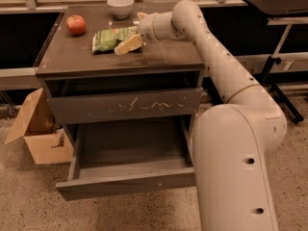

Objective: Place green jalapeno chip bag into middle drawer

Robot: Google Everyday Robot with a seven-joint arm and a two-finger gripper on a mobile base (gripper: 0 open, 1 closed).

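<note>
The green jalapeno chip bag is laid lengthwise across the cabinet top, the gripper set at its arm-side end — fully open — above the pulled-out middle drawer.

Green jalapeno chip bag: crinkly green foil, laid flat on the top surface, long axis left to right. Its right end is overlapped by the gripper. Middle drawer: dark grey, shallow, plain front panel, pulled out, interior exposed.
</note>
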